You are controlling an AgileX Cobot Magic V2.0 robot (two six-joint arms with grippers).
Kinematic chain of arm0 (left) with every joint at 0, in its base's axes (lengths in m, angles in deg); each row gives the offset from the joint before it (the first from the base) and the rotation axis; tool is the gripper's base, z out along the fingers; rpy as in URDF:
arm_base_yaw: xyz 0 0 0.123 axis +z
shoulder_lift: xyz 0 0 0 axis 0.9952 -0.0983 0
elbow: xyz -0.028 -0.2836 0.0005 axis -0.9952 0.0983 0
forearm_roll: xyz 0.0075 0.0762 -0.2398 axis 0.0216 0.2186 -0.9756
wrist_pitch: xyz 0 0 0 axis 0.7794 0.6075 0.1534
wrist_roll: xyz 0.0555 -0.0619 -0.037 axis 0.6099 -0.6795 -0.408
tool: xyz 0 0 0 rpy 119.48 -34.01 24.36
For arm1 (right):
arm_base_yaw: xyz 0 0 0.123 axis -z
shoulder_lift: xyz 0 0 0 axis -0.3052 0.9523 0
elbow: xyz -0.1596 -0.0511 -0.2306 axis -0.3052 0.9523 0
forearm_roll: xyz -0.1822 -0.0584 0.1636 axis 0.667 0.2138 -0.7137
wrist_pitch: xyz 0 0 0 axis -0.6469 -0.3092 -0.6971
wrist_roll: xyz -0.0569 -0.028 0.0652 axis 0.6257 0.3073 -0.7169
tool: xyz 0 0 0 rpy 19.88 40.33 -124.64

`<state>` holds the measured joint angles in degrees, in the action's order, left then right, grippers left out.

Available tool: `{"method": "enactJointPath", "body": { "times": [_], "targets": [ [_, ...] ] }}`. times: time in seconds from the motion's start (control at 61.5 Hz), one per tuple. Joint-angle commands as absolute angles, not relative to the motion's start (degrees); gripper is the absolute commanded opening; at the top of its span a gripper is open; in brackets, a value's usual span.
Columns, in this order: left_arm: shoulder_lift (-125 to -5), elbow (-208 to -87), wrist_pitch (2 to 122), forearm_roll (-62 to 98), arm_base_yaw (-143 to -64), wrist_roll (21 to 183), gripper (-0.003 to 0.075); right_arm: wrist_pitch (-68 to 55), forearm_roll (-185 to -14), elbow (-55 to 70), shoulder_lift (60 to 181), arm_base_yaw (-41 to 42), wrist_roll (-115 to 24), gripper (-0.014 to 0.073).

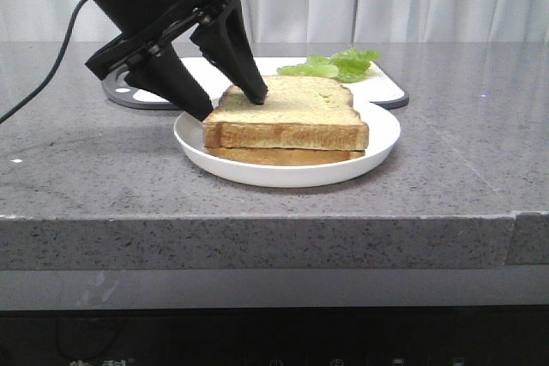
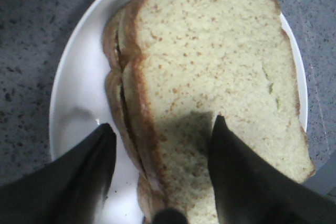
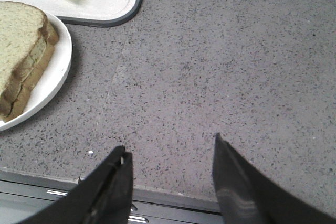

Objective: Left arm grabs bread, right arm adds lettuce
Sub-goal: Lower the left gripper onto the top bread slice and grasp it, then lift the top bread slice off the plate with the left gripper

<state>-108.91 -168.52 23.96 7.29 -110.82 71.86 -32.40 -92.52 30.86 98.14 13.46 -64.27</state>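
Grey stone counter carried a white plate with two stacked slices; behind the plate sat a white tray with the lettuce untouched on it. The left arm straddled the upper bread on the plate, jaws wide, one finger on its face, one beside its edge, not yet clamped. The right gripper hovered over bare counter beside the plate, jaws wide and empty, so grab and lettuce both remained; no readable writing.

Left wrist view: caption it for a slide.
Open left hand straddles the crust edge of the top bread slice stacked on a white plate.
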Motion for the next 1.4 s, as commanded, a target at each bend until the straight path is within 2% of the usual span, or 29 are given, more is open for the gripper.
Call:
{"method": "enactJointPath", "body": {
  "times": [0.0, 0.163, 0.52, 0.732, 0.943, 1.187, 1.382],
  "targets": [
    [-106.4, -170.6, 24.5, 4.9, -111.3, 71.9, 0.0285, -28.6, -92.1, 28.9, 98.5, 13.8, -63.8, 0.0384],
    [-106.5, -170.6, 23.8, 4.9, -111.3, 71.9, 0.0144, -28.6, -92.1, 28.9, 98.5, 13.8, -63.8, 0.0384],
    [-107.2, -170.6, 22.4, 6.3, -111.3, 71.9, -0.0020, -28.6, -92.1, 28.9, 98.5, 13.8, -63.8, 0.0384],
    [-105.3, -171.2, 21.3, 6.3, -111.3, 71.9, -0.0020, -28.6, -92.1, 28.9, 98.5, 13.8, -63.8, 0.0384],
    [-98.1, -170.8, 21.6, 7.5, -111.2, 72.9, -0.0020, -28.5, -92.9, 28.9, 98.5, 13.8, -63.9, 0.0384],
    [-84.0, -163.0, 28.9, 10.2, -111.2, 72.9, -0.0020, -28.4, -94.5, 28.8, 100.1, 13.8, -63.9, 0.0384],
    [-71.9, -155.2, 30.9, 18.1, -111.2, 72.5, -0.0020, -28.2, -96.6, 26.7, 106.3, 13.8, -63.9, 0.0384]
  ]
}}
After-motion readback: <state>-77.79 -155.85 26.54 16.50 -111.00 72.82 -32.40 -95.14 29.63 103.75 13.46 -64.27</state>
